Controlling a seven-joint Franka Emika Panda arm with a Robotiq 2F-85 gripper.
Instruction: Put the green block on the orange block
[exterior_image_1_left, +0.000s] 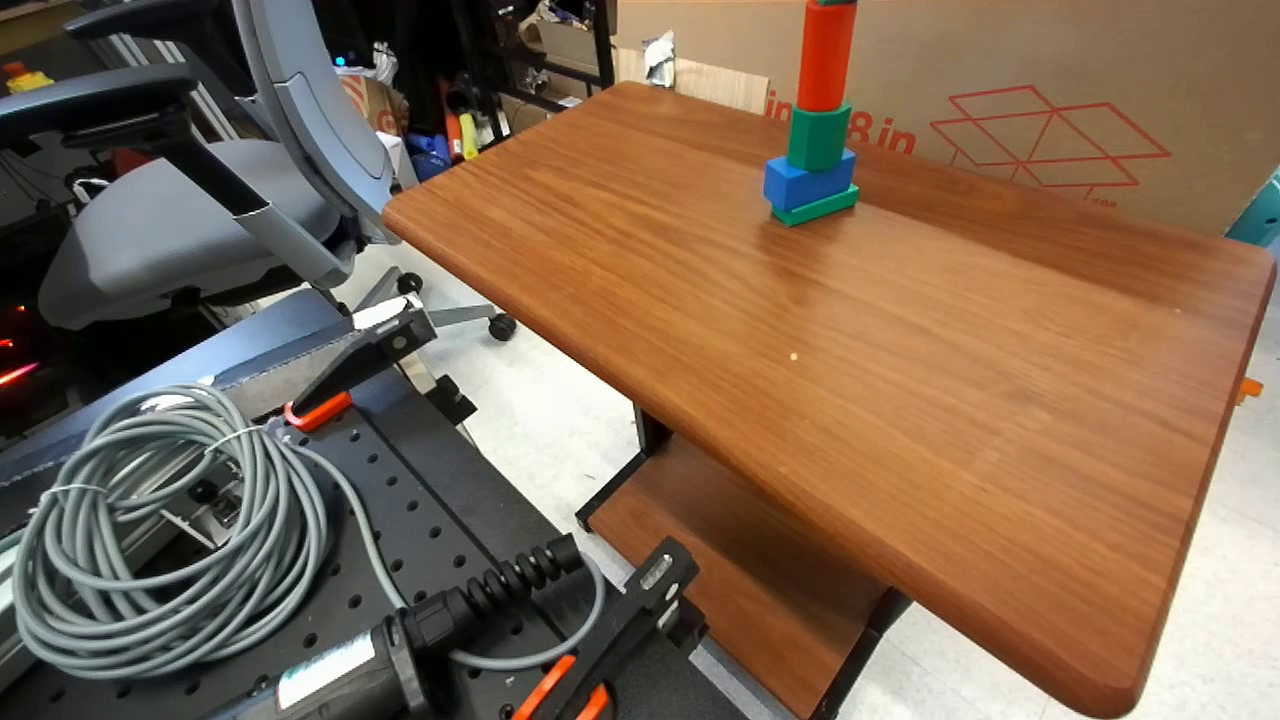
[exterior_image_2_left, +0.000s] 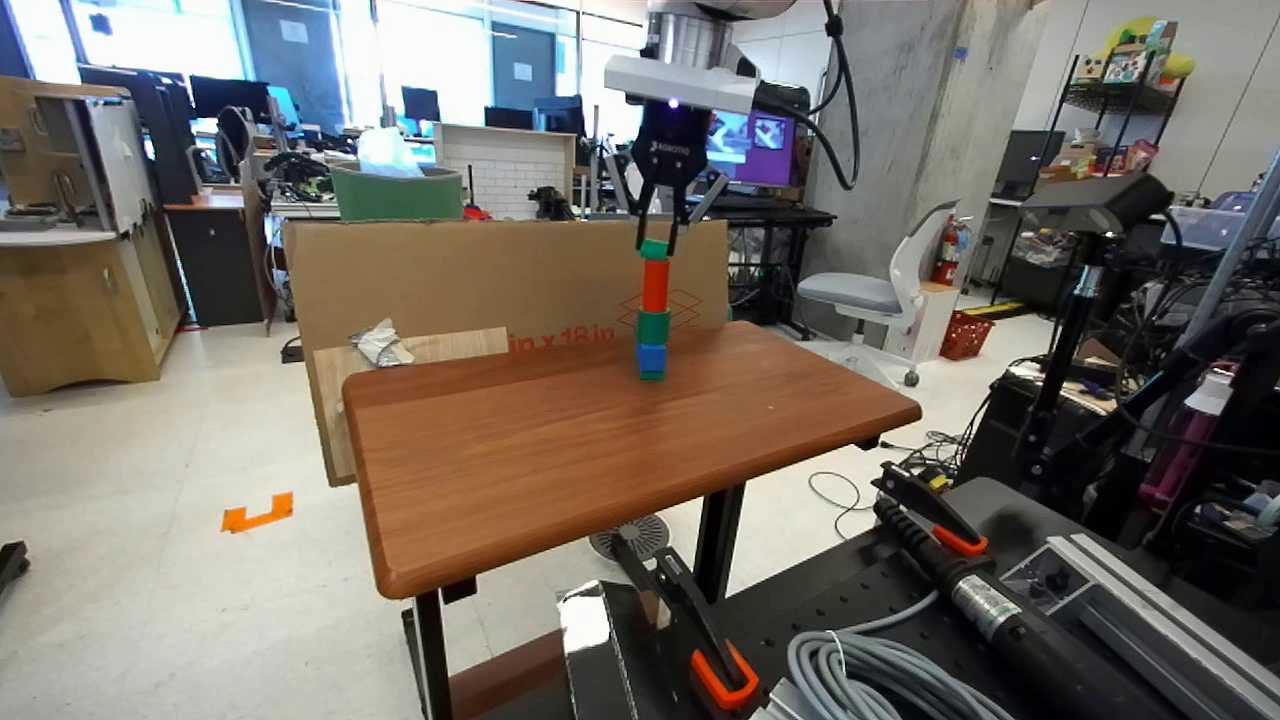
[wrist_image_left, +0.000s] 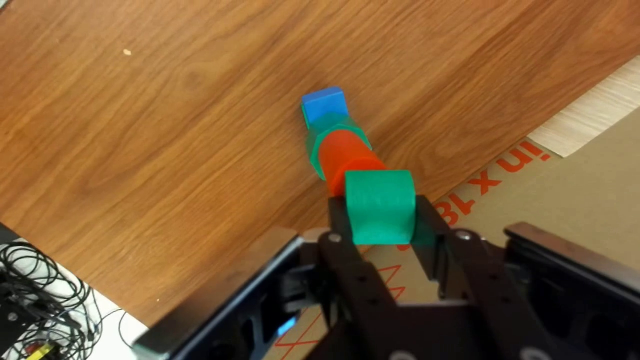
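The green block (wrist_image_left: 381, 207) sits between my gripper's fingertips (wrist_image_left: 380, 201), with a finger against each side. In an exterior view the green block (exterior_image_2_left: 653, 249) is on the top end of the upright orange block (exterior_image_2_left: 655, 286), and the fingers (exterior_image_2_left: 657, 246) come down from above on both sides of it. In an exterior view the orange block (exterior_image_1_left: 826, 58) shows with only a sliver of green at the frame's top edge; my gripper is out of that view. In the wrist view the orange block (wrist_image_left: 346, 156) is partly hidden behind the green block.
The orange block stands on a wider green block (exterior_image_1_left: 818, 138), a blue block (exterior_image_1_left: 808, 180) and a thin green piece (exterior_image_1_left: 816, 207) on the wooden table (exterior_image_1_left: 700, 300). A cardboard sheet (exterior_image_2_left: 480, 280) stands behind the table. A black cart (exterior_image_1_left: 450, 520) with coiled cable stands beside it.
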